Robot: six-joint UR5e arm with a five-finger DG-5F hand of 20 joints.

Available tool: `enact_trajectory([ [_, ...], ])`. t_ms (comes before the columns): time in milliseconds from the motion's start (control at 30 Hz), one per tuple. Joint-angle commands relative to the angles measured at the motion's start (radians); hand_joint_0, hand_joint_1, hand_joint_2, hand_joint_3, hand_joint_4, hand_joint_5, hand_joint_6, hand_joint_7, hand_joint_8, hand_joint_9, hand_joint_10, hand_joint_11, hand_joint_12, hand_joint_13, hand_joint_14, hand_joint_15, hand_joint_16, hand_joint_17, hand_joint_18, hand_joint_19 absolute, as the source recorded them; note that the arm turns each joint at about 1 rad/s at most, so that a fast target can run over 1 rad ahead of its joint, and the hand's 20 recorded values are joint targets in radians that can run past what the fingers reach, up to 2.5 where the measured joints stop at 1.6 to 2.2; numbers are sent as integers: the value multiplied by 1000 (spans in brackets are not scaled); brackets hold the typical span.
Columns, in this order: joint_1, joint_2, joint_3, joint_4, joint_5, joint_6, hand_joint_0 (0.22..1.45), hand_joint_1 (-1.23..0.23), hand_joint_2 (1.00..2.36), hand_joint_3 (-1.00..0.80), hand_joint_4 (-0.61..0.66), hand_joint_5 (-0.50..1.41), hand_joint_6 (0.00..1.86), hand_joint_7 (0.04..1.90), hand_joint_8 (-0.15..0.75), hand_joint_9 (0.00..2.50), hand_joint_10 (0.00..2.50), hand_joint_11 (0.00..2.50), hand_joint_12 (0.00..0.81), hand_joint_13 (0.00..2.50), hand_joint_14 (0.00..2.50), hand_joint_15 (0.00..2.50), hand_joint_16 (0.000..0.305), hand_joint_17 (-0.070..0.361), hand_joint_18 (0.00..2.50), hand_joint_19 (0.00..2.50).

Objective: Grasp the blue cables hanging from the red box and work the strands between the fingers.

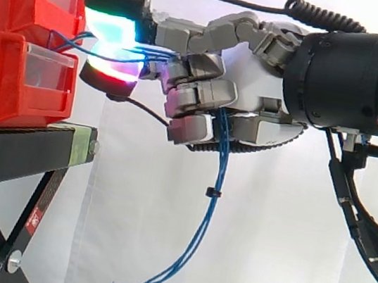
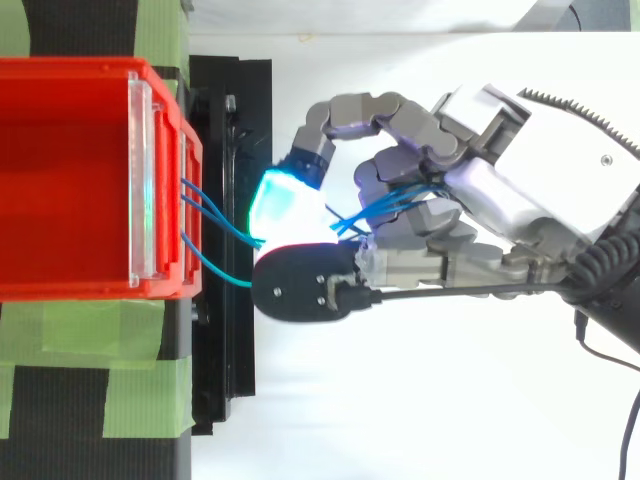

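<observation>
Backdrop: white curtain (image 1: 251, 250) behind a black stand (image 1: 17, 148).
Red bins (image 1: 10, 51): stacked on the stand.
Blue cables (image 1: 200, 236): emerge from the bins' front, then hang loose.
Hand (image 1: 256, 70): fingers curled round the cables beside the bins; glowing pads (image 1: 110, 26) pinch strands.

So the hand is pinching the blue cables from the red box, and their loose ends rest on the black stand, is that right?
Not quite: the hand does pinch the blue cables from the red box, but the side view shows their loose ends hanging free below it, off the black stand.
</observation>
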Motion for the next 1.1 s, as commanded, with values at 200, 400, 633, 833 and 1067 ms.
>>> enact_trajectory([
  [200, 1, 0, 0, 0, -1, -1, 753, -588, 1308, -136, 15, 528, 247, 1457, 350, 908, 2500, 1993, 431, 1023, 2500, 1295, 63, 142, 1391, 1652],
  [400, 0, 0, 0, 0, -1, -1, 991, -658, 1173, -31, 244, 591, 21, 1113, 350, 908, 2500, 1993, 431, 1023, 2500, 1295, 63, 142, 1391, 1652],
  [633, 0, 0, 0, 2, -1, -1, 1182, -674, 1014, -201, 173, 265, 755, 1313, 350, 908, 2500, 1993, 431, 1023, 2500, 1295, 63, 142, 1391, 1652],
  [833, 1, 0, 0, 3, -3, -1, 884, -760, 1010, -716, 213, -48, 1363, 1189, 350, 908, 2500, 1993, 431, 1023, 2500, 1295, 63, 142, 1391, 1652],
  [1067, 0, 0, 0, 3, -1, -1, 1117, -769, 1026, -21, 16, -115, 1438, 1241, 350, 908, 2500, 1993, 431, 1023, 2500, 1295, 63, 142, 1391, 1652],
])
